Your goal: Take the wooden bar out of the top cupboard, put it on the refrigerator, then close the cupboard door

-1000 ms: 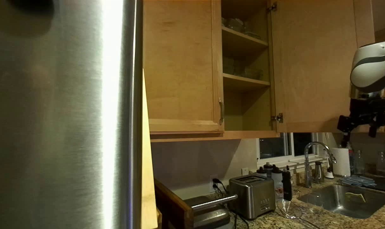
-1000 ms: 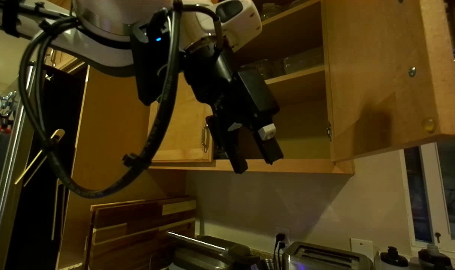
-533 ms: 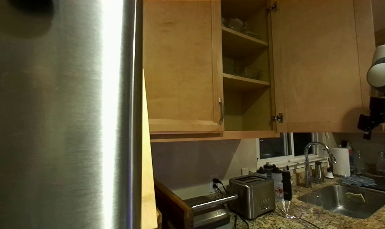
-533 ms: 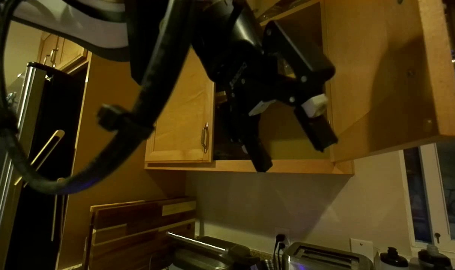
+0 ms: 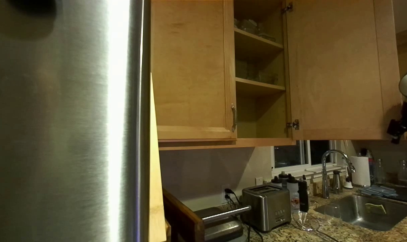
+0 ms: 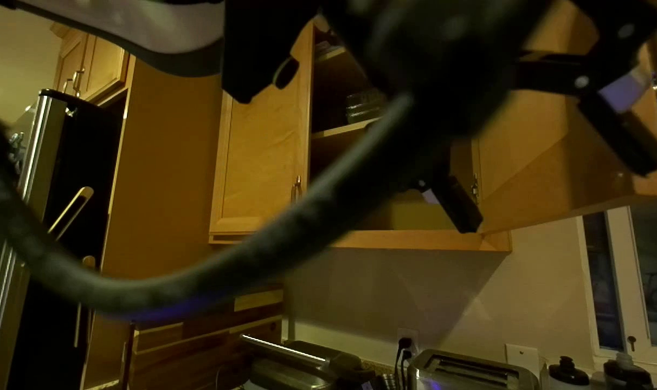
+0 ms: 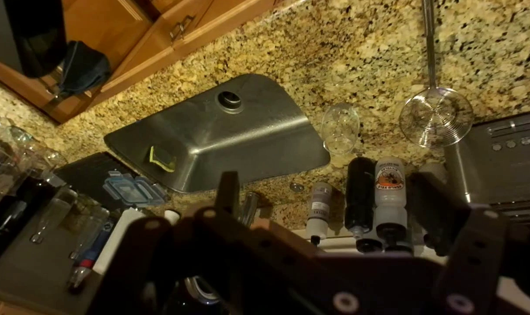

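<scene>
At the far left of an exterior view there is the refrigerator point(image 5: 65, 134), tall and of brushed steel, with a bright vertical shine. Directly beside its edge one sees a slim, pale strip of wood point(image 5: 156, 174), upright and getting wider downward (if this is the wooden bar, I cannot tell, so I cannot give its place for certain). More to the right, a dark wooden board point(image 5: 185, 215) stands upright, and higher up is a closed panel point(image 5: 190, 74) with a vertical metal handle point(image 5: 235, 117). Next comes the top cupboard point(image 5: 264, 143), whose shelves point(image 5: 260, 84) carry some glassware point(image 5: 249, 26), rather dim; below it, on the speckled surface point(image 5: 351, 236), is a steel toaster point(image 5: 267, 208) with several bottles point(image 5: 303, 196) just beside it. The cupboard door point(image 5: 337, 67) stands turned out to the right — it is clearly open. Under it, in this view, are the faucet point(image 5: 325, 181) and the steel sink point(image 5: 351, 217), in which lies a yellow-green sponge point(image 5: 376, 208). At the right, in both exterior views, is the end effector point(image 6: 561, 197), near the outer edge of the door; its two fingers point(image 6: 621, 134) are spread wide, as the wrist view shows too, but whether they touch the door, I cannot tell.
</scene>
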`<state>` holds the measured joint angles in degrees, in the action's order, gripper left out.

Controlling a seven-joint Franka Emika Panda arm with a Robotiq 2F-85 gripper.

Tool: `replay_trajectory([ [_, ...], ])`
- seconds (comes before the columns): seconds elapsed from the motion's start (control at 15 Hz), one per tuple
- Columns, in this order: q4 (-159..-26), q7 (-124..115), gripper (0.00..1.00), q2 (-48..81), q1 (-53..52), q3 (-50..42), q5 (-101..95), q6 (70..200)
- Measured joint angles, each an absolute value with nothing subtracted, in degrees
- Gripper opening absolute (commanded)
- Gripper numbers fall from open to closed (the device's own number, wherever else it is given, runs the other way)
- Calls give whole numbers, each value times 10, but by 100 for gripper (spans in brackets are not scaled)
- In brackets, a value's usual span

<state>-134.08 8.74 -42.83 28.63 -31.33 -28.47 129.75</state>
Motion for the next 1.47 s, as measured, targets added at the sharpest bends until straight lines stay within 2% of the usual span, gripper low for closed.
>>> replay_trajectory([
  [0.73,-1345,174,100,-371,291,-347,-274,1477],
  [1.47,-1380,290,100,-405,272,-352,-232,1488],
])
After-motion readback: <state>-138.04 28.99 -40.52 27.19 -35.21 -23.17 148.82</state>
